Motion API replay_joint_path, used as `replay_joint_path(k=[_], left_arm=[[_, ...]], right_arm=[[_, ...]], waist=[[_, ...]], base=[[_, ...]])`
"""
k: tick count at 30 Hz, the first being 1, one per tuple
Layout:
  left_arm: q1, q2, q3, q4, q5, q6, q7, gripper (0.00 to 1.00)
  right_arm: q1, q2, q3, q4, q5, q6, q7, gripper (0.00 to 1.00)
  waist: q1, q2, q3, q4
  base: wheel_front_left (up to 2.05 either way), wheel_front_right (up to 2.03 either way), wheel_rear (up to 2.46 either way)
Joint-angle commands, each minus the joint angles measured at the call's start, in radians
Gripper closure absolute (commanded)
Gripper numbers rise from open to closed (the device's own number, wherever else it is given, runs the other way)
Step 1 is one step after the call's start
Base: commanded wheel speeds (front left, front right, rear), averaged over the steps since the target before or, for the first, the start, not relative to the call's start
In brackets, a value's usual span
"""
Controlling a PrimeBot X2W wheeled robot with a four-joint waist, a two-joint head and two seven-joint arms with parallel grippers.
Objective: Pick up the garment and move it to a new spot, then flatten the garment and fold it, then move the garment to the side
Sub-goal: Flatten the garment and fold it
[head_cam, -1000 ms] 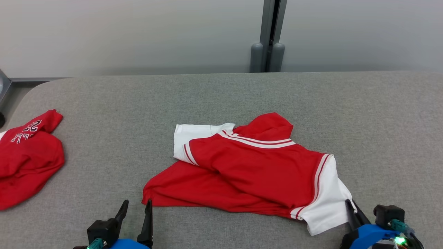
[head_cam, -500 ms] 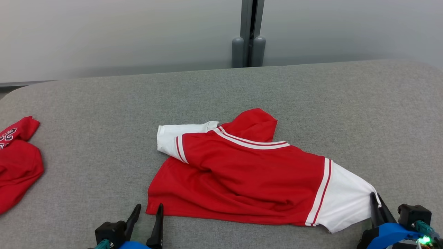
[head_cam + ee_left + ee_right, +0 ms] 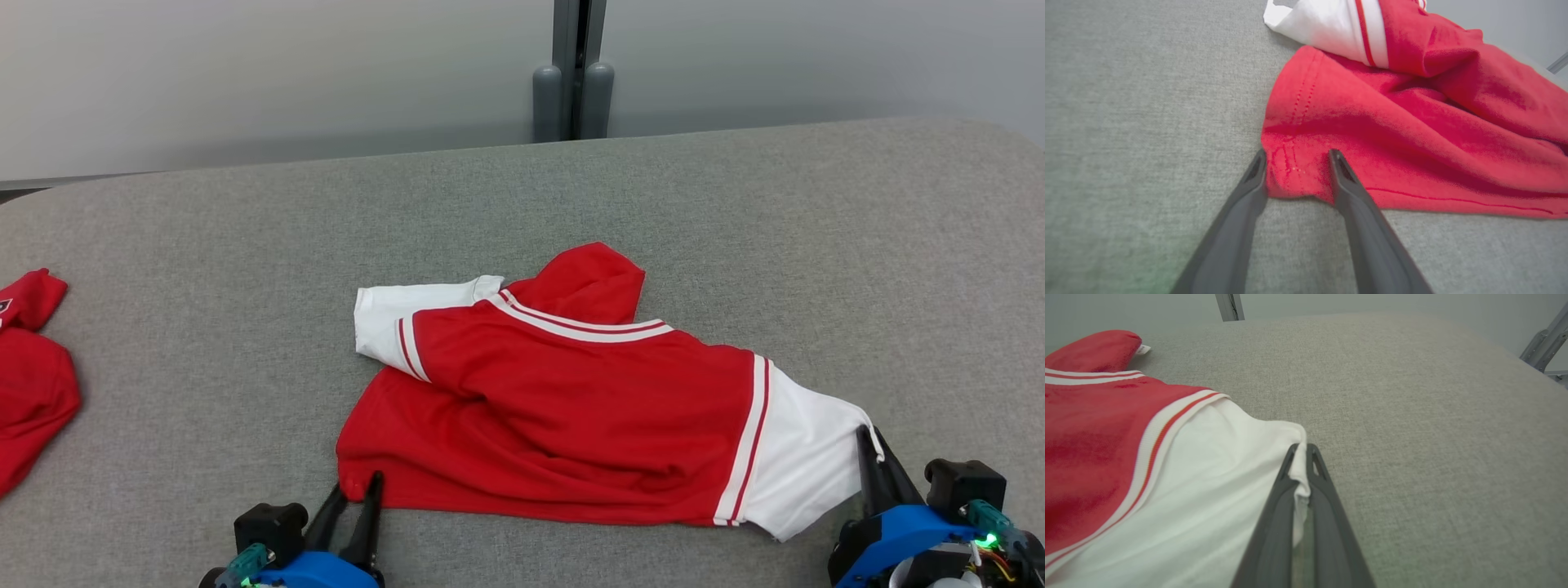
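Two grippers sit nearest, one at each near corner of the garment (image 3: 571, 416). The left gripper (image 3: 357, 487) is at the garment's near left corner, its jaws apart with the red hem corner between them and one finger on either side of the stitched edge. The right gripper (image 3: 865, 441) is at the garment's near right end, its jaws clamped together on the edge of the white sleeve, a fold of white cloth pinched between them.

One garment lies between them on the desk (image 3: 735, 204). It is red-bodied with two white sleeves trimmed in red-and-white stripes. It is spread but rumpled, with a red hood-like flap at its far side.

One more red cloth (image 3: 33, 392) lies well to the garment's left, cut off by the edge of the head view, with a broad strip of bare grey desk between them.

Right of the garment and beyond it the desk is bare up to its far edge, which rounds off at both far corners. Behind that edge, beyond the garment, stands one grey post (image 3: 571, 90) with two rounded feet, against a pale wall (image 3: 245, 82).
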Motion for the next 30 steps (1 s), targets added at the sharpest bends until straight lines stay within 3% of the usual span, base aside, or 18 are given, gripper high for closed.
replay_joint_path(k=[1, 5, 9, 14, 19, 25, 30], left_arm=[[-0.001, 0.003, -0.011, 0.006, -0.004, 0.002, 0.005, 1.00], [0.004, 0.008, 0.019, -0.038, -0.008, 0.002, 0.003, 1.00], [-0.005, 0.009, 0.061, -0.155, 0.008, 0.002, 0.003, 1.00], [-0.069, 0.051, 0.104, -0.320, 0.034, 0.002, 0.002, 1.00], [-0.201, 0.131, 0.114, -0.450, 0.065, 0.002, 0.002, 1.00], [-0.364, 0.219, 0.099, -0.528, 0.041, 0.002, 0.002, 1.00], [-0.460, 0.262, 0.074, -0.542, 0.000, 0.002, 0.040, 1.00]], right_arm=[[-0.013, -0.004, 0.000, -0.010, 0.006, -0.001, -0.001, 1.00], [-0.010, -0.004, 0.000, -0.039, 0.049, -0.001, -0.001, 1.00], [-0.032, -0.004, 0.017, -0.131, 0.178, 0.000, -0.001, 1.00], [-0.102, -0.005, 0.020, -0.289, 0.323, 0.000, -0.001, 1.00], [-0.212, -0.005, 0.025, -0.416, 0.430, 0.000, 0.007, 1.00], [-0.366, -0.005, -0.015, -0.587, 0.556, 0.000, 0.136, 1.00], [-0.458, -0.004, -0.042, -0.679, 0.574, 0.000, 0.267, 1.00]], waist=[[-0.0001, 0.0000, -0.003, 0.001], [-0.0001, 0.0000, -0.021, 0.011], [-0.0001, 0.0000, -0.050, 0.027], [-0.0001, 0.0000, -0.099, 0.039], [-0.0001, 0.0000, -0.149, 0.048], [-0.0001, 0.0000, -0.174, 0.051], [-0.0001, 0.0000, -0.163, 0.045]], base=[[0.00, 0.00, 0.00], [0.00, 0.00, 0.00], [0.00, 0.00, 0.00], [0.00, 0.00, 0.00], [0.00, 0.00, 0.00], [0.00, 0.00, 0.00], [0.00, 0.00, 0.00]])
